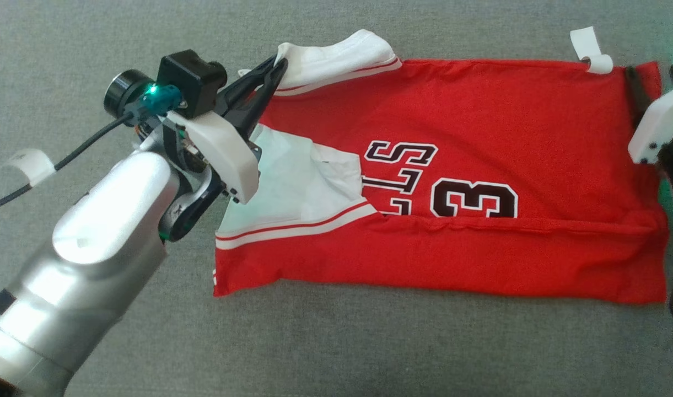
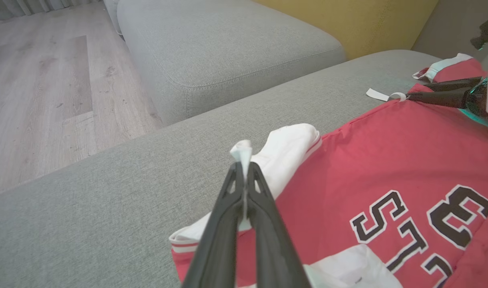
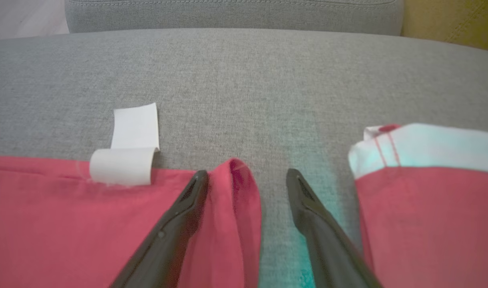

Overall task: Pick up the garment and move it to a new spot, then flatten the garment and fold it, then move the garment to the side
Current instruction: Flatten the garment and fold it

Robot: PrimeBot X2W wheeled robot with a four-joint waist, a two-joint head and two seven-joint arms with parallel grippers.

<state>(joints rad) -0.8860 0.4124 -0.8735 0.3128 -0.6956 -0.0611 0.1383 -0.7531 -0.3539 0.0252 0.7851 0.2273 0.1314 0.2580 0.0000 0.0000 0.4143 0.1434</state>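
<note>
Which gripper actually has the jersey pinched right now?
The left gripper: its fingers are shut on the white sleeve of the jersey. The right gripper has its fingers spread open at the red corner, pinching nothing.

Home living room (grey fabric sofa point(image 2: 228, 48), pale wood floor point(image 2: 40, 88))

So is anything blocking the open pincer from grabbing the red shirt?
Nothing visible. The right pincer is open, with a fold of the red shirt lying between its fingers. The curled white tape sits off to one side, not in the way.
</note>
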